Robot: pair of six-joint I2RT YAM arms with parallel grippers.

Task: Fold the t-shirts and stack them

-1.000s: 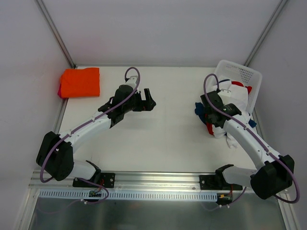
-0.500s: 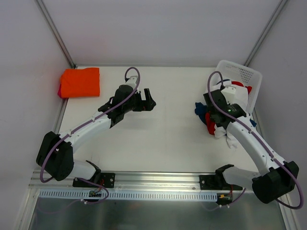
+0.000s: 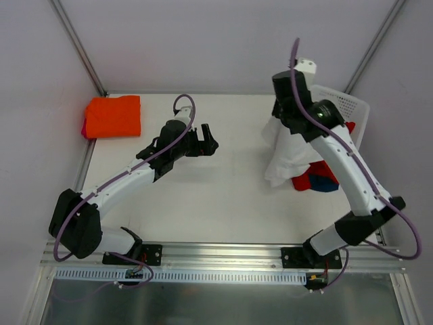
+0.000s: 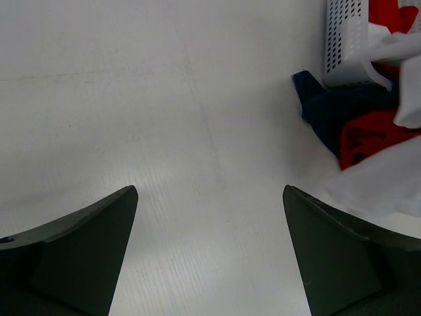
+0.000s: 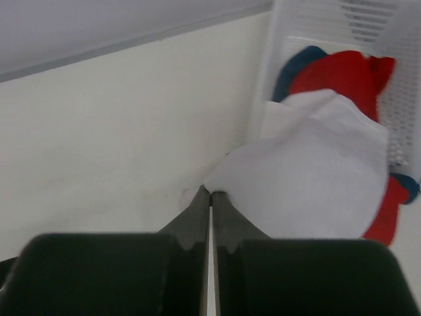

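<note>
The right hand (image 5: pixel 210 195) is high over the far right part of the table (image 3: pixel 223 196). Its fingers are pressed together on a fold of the white shirt (image 3: pixel 287 159). The shirt hangs from it in a loose drape beside the basket (image 3: pixel 355 108), and its lower end reaches down towards the table. Whether it rests there I cannot tell. In the right wrist view the white cloth spreads across the basket's near wall and hides much of what lies inside.

Around it lie more shirts. A red shirt (image 3: pixel 311 181) and a blue shirt (image 3: pixel 328 184) are bunched together on the table at the basket's near side, partly under the white one. In the left wrist view the blue cloth touches the basket's corner, with the red just beside it. More red and blue cloth shows inside the basket, at its rim.

The left hand (image 3: pixel 210 139) hovers over the middle of the table with its fingers spread apart and nothing between them. Bare table lies under it, well apart from the pile.

An orange shirt (image 3: pixel 114 115) lies folded flat at the far left corner of the table, with a thin red edge showing under its left side.
</note>
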